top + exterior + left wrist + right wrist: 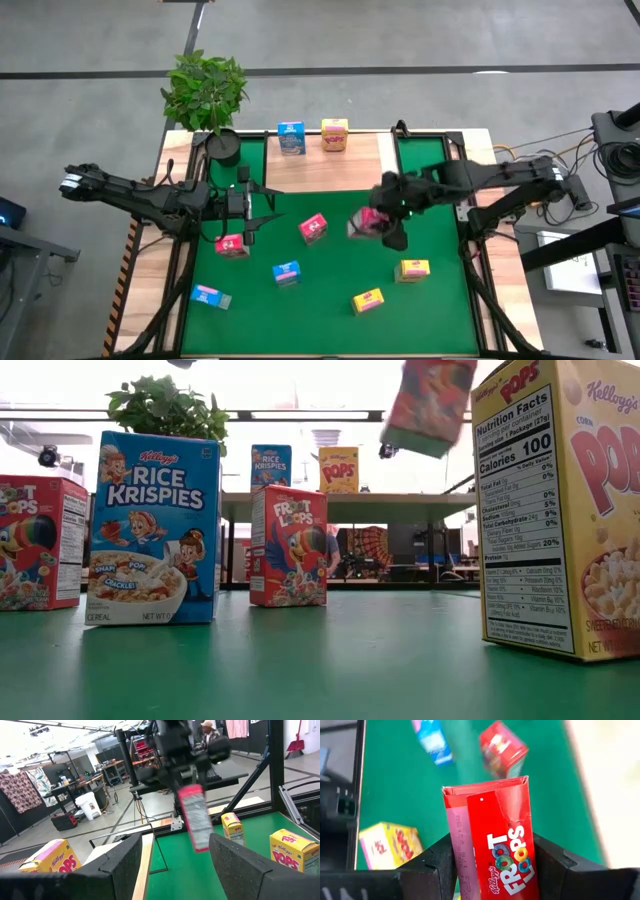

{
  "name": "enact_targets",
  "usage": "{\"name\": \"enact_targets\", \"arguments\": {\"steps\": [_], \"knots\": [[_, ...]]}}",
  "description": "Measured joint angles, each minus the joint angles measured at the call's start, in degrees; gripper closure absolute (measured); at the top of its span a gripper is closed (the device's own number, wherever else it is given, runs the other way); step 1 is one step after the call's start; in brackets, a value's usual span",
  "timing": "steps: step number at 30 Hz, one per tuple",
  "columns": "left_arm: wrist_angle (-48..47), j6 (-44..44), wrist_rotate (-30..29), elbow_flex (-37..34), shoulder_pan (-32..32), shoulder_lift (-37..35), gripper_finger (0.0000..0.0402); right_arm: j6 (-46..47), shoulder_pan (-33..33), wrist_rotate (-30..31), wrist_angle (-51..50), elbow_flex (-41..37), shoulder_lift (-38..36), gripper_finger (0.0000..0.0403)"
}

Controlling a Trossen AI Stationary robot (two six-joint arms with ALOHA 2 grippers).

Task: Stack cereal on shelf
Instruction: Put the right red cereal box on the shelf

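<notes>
My right gripper [385, 225] is shut on a red Froot Loops cereal box [497, 850], held in the air over the green mat; in the low view the box [430, 400] hangs near the top. The shelf [355, 150] stands at the far edge with a blue box [291, 137] and a yellow box [334, 134] on it. Several more cereal boxes stand on the mat: red [314, 228], red [232, 245], blue [286, 272], blue [211, 296], yellow [413, 269], yellow [367, 300]. My left gripper [175, 860] waits open at the mat's left, holding nothing. My right gripper pinches the red box between its two fingers at one end [525, 875]; the flap end [487, 787] sticks out past the fingertips. The fingers slant down from the table's right side. The box is lifted clear of the mat and tilted.
A potted plant [207, 95] stands at the far left corner beside the shelf. Black frame rails [470, 270] border the green mat [330, 330]. A large yellow Pops box [570, 510] and a Rice Krispies box [155, 530] stand close to the low camera.
</notes>
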Motion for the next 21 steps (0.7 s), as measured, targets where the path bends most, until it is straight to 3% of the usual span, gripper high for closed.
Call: {"name": "enact_targets", "arguments": {"steps": [15, 21], "knots": [[0.0, 0.0, 0.0, 0.02, 0.0, 0.0, 0.0187, -24.19, -17.48, -0.1, -28.38, 32.74, 19.22, 0.022], [0.0, 0.0, 0.0, 0.02, 0.0, 0.0, 0.0187, -32.71, -27.09, -1.5, -28.61, 39.65, 21.97, 0.022]]}}
